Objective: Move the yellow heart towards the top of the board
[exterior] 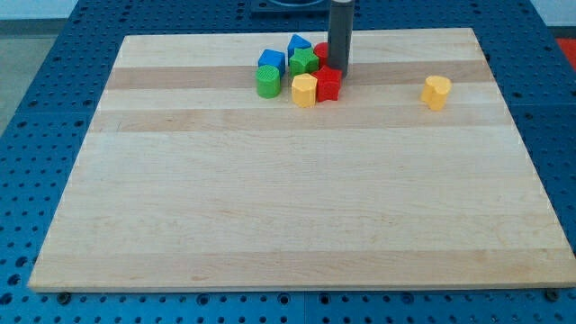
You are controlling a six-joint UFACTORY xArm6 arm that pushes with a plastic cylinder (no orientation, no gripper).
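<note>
**We had not reached the yellow heart yet**

We wanted to push the yellow heart [436,92] up to the top of the board [297,225]. The yellow heart sat alone near the view's right, a little below the top edge. Nothing was touching it.

Our rod [340,31] stood straight up and down, coming in from the view's top. My tip [339,67] was down at the right edge of a bunch of blocks, well apart from the heart. It was right by the red block [328,84] and the green block [303,61]. We could not tell if it was touching them. We had no hand to open or close, only the rod, so it was not holding anything.

The bunch also had a blue block [271,60], another blue block [299,43] behind it, a round green block [267,82], and a yellow block [304,90] with flat sides. A second red block [321,51] peeked out beside the rod.

We think the job was just starting. Next, my tip needed to leave the bunch and go to the view's right. It had to pass under the heart, on the side near the view's bottom. Then it could push the heart up. We had to take care not to drag other blocks along, and not to hit the heart from the side.
</note>
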